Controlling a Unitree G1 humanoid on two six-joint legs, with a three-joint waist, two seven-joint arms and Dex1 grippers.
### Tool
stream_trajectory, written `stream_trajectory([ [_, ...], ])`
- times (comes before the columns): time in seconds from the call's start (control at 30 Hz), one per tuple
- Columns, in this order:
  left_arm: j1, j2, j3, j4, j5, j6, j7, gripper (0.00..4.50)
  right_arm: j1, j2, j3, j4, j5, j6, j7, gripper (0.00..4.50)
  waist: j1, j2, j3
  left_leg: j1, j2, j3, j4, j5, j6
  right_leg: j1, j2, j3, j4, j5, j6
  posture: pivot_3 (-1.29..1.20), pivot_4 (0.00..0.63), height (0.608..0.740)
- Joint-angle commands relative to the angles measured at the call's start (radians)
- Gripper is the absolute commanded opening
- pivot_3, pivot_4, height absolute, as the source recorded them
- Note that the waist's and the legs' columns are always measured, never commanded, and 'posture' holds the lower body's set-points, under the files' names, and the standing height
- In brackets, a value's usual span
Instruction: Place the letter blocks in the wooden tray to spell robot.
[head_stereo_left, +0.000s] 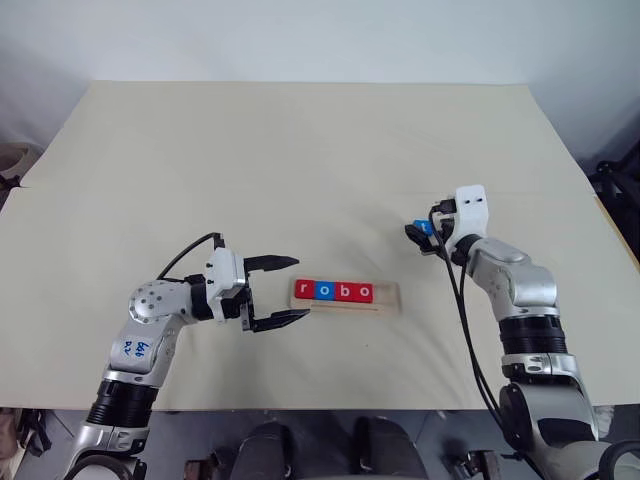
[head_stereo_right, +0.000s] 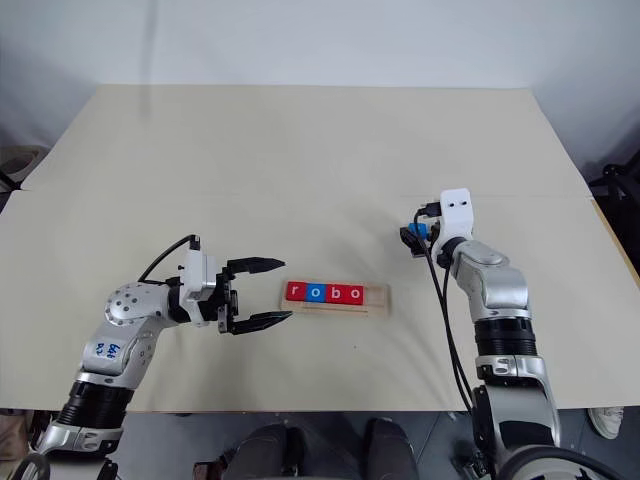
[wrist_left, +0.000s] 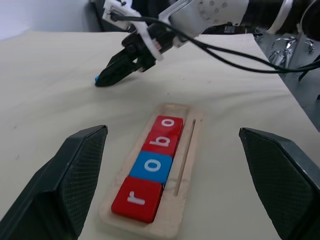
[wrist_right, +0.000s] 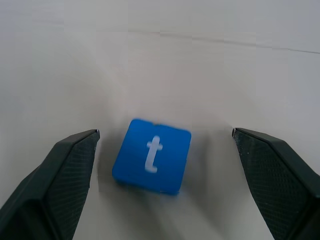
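The blue "t" block (wrist_right: 152, 162) lies flat on the desk (head_stereo_left: 300, 150), letter up, between the two spread fingers (wrist_right: 52, 185) of the right gripper (wrist_right: 165, 180) and touched by neither; it sits slightly nearer one finger than the other and a little askew to them. It is the last loose tile, which explains why the right gripper frames it: the pose reads as the approach to a pinch not yet made.

The wooden tray (head_stereo_left: 390, 298) lies well apart from this block, toward the other arm. Its slot holds four tiles (wrist_left: 152, 167) edge to edge, reading r, o, b, o in red, blue, red, red, packed against one end so that the far end stays bare for the fifth letter.

The left gripper (head_stereo_left: 288, 292) hovers just beside the "r" end of the tray, fingers (head_stereo_left: 272, 263) spread wide and holding nothing, pointing level along the tray's length; this placement probably serves to steady or guard the tray. The right forearm (head_stereo_left: 510, 285) reaches forward, its wrist angled slightly downward over the block.
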Motion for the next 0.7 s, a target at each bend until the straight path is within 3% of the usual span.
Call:
stream_trajectory([
  [0.03,-0.001,0.01,0.011,-0.049,-0.015,0.005,0.005,4.5,0.014,0.002,-0.006,-0.021,-0.008,0.02,-0.013,3.86,0.0,0.0,0.0,0.0,0.0,0.0,0.0,0.0,0.0,0.0,0.0,0.0,0.0,0.0,0.0,0.0,0.15,0.74],
  [0.23,-0.02,0.01,0.008,-0.027,-0.013,0.002,-0.006,4.5,0.061,0.006,-0.031,-0.133,-0.002,0.089,-0.059,1.82,-0.001,0.0,0.0,0.0,0.0,0.0,0.0,0.0,0.0,0.0,0.0,0.0,0.0,0.0,0.0,0.0,0.15,0.74],
  [0.47,-0.055,-0.014,-0.012,0.013,-0.008,-0.009,-0.025,4.5,0.155,-0.031,-0.06,-0.371,0.033,0.206,-0.045,1.82,0.005,0.0,0.0,0.0,0.0,0.0,0.0,0.0,0.0,0.0,0.0,0.0,-0.001,0.0,0.0,0.0,0.15,0.74],
  [0.7,-0.084,-0.042,-0.036,0.059,0.001,-0.018,-0.044,4.5,0.356,-0.117,-0.131,-0.755,0.132,0.447,-0.001,1.82,0.007,0.0,0.0,-0.001,0.0,-0.001,-0.001,0.0,0.0,0.0,0.0,0.0,-0.002,0.0,0.0,0.0,0.15,0.74],
])
